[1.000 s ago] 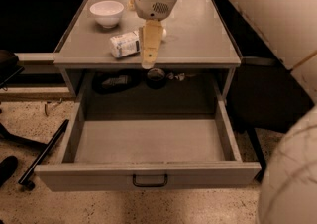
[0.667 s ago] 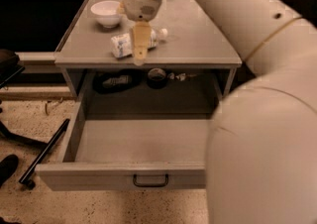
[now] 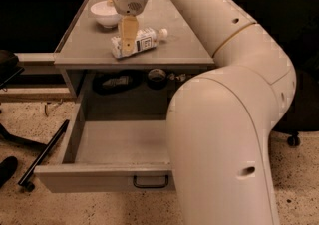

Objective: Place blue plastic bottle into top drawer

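Lying on its side on the grey metal tabletop (image 3: 184,45), cap to the right, near the white bowl (image 3: 105,14): small clear plastic bottle (image 3: 144,43) with white cap and pale label bearing a dark square mark. Below, wide grey metal top drawer (image 3: 99,178) pulled open. Tan pincer (image 3: 127,50) pointing down at a slant over the bottle's base end, hung from a bulky white arm (image 3: 224,119); open or closed, cannot tell.

One bottle (image 3: 147,41), one bowl (image 3: 105,14), one drawer (image 3: 94,180) — one gripper (image 3: 127,50) over the bottle

Bottle (image 3: 148,40) middle behind pincer (image 3: 127,46)
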`<action>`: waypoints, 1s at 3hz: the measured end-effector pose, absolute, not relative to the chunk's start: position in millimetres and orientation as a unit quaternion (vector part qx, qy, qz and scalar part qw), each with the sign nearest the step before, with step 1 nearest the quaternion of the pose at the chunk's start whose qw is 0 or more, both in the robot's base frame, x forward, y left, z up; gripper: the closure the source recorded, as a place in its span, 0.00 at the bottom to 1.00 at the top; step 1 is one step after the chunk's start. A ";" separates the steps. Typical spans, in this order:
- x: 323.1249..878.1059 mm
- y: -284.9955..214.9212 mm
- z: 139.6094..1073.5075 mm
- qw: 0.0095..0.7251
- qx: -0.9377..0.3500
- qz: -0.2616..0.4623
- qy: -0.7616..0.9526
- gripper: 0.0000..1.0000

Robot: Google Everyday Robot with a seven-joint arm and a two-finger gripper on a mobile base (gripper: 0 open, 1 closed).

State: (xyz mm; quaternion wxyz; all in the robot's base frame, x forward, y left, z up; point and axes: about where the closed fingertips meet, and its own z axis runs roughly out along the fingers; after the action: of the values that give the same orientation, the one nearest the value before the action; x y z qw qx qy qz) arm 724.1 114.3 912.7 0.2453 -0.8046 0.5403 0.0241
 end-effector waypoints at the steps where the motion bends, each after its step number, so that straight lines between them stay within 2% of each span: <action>1: 736.8 117.3 898.9 0.251 -0.801 0.033 0.543 0.00; 3: 779.4 127.8 864.5 0.270 -0.793 0.039 0.545 0.00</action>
State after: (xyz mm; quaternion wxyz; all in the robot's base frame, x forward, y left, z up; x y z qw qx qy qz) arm 779.4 127.8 864.5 0.2702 -0.7926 0.5452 0.0387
